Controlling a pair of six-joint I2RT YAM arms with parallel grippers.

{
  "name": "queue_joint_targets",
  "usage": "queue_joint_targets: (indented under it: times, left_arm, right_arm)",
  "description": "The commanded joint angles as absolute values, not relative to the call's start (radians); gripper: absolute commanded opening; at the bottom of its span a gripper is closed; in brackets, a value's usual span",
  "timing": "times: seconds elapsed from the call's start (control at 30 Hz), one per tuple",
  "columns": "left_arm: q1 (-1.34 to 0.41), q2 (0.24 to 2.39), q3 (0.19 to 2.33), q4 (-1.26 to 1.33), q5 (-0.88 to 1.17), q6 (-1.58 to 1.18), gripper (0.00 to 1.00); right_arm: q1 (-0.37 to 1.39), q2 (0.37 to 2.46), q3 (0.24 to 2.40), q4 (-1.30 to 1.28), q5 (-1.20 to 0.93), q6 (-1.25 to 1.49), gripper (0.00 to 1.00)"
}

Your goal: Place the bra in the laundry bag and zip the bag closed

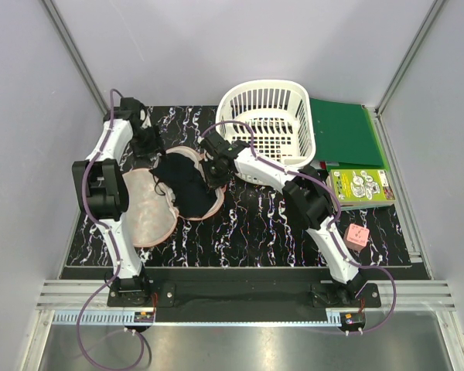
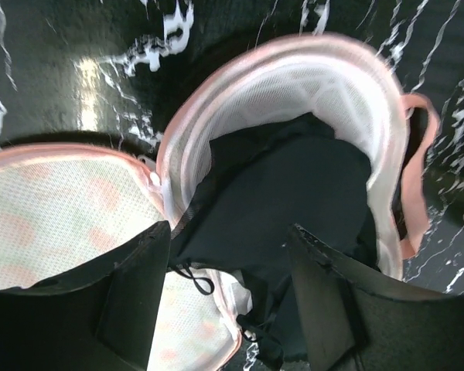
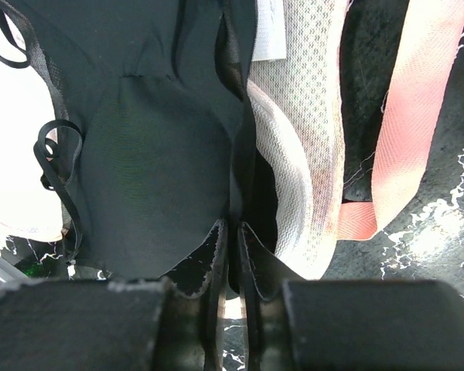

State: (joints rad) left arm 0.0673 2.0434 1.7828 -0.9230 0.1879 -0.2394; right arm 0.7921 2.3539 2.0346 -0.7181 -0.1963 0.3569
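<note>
**A:** Where is the bra (image 1: pixel 182 185)?

**B:** In the bag (image 1: pixel 143 220). The bag lies open like a shell, with two round halves side by side. The bra sits in the right half, and a bit of it spills over that half's rim.

**A:** Which view tells you that?

**B:** The top one. Only that view shows the whole bag and both arms at once. It also shows a white basket (image 1: pixel 267 124) just beside the bag, at its far right.

**A:** What about the left gripper (image 1: pixel 153 154)?

**B:** It hangs over the bag, near where the two halves meet. From the top I cannot see its fingers well. Its own camera shows the fingers (image 2: pixel 131 294) wide apart, with nothing between them. Below them the bra lies on the bag's white mesh (image 2: pixel 325 93), and a thin black string (image 2: pixel 197 278) curls at the rim.

**A:** And the right gripper (image 1: pixel 214 176)?

**B:** It is at the bag's right side, down on the bra. From the top it is just a dark lump on dark cloth. Its own camera shows the fingers (image 3: pixel 267 267) almost together, with the bra's edge pinched in the thin gap. It also shows a pink strap (image 3: pixel 417 116) at the bag's right edge, over the black table (image 1: pixel 294 232).
</note>
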Motion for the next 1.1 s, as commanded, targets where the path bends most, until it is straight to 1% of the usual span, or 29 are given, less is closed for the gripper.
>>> queue_joint_targets:
  times: [0.0,0.13,0.17,0.23,0.27,0.4,0.5,0.63,0.67,0.7,0.73,0.77,0.83,0.9,0.93,1.0,1.07]
  left_arm:
    - [0.069,2.01,1.712,-0.934,0.213,-0.222,0.63]
    - [0.069,1.996,1.658,-0.927,0.21,-0.206,0.53]
    - [0.069,2.002,1.661,-0.928,0.206,-0.204,0.42]
    - [0.068,2.011,1.677,-0.925,0.186,-0.204,0.32]
    - [0.069,2.023,1.695,-0.922,0.181,-0.204,0.23]
    - [0.068,2.059,1.762,-0.917,0.189,-0.209,0.07]
    - [0.063,2.072,1.802,-0.916,0.186,-0.215,0.03]
    - [0.06,2.098,1.83,-0.923,0.192,-0.204,0.02]
    - [0.057,2.1,1.832,-0.928,0.193,-0.203,0.04]
    - [0.058,2.1,1.824,-0.934,0.192,-0.201,0.09]
    - [0.058,2.088,1.816,-0.946,0.187,-0.199,0.27]
    - [0.058,2.074,1.803,-0.946,0.186,-0.196,0.35]
    - [0.058,2.024,1.767,-0.943,0.167,-0.198,0.57]
    - [0.058,1.993,1.761,-0.94,0.167,-0.193,0.64]
    - [0.058,1.98,1.77,-0.936,0.161,-0.19,0.66]
    - [0.057,1.956,1.793,-0.925,0.158,-0.187,0.78]
    - [0.058,1.957,1.83,-0.894,0.17,-0.164,0.84]
  right_arm:
    - [0.804,2.278,2.033,-0.693,-0.216,0.365,0.17]
    - [0.802,2.273,2.013,-0.692,-0.224,0.365,0.18]
    - [0.802,2.273,2.01,-0.69,-0.221,0.365,0.17]
    - [0.802,2.272,2.01,-0.689,-0.222,0.368,0.17]
    - [0.802,2.27,2.01,-0.689,-0.221,0.368,0.17]
    - [0.802,2.267,2.005,-0.69,-0.219,0.368,0.16]
    - [0.802,2.267,2.002,-0.687,-0.224,0.374,0.16]
    - [0.802,2.263,1.994,-0.689,-0.224,0.394,0.16]
    - [0.802,2.261,1.991,-0.689,-0.216,0.399,0.16]
    - [0.802,2.252,1.987,-0.689,-0.21,0.399,0.18]
    - [0.802,2.247,1.983,-0.69,-0.203,0.39,0.2]
    - [0.804,2.243,1.982,-0.69,-0.199,0.385,0.23]
    - [0.802,2.229,1.982,-0.699,-0.192,0.382,0.27]
    - [0.802,2.214,1.983,-0.706,-0.195,0.38,0.29]
    - [0.802,2.207,1.983,-0.707,-0.196,0.38,0.32]
    - [0.804,2.194,1.983,-0.71,-0.198,0.38,0.37]
    - [0.804,2.186,1.987,-0.715,-0.207,0.383,0.41]
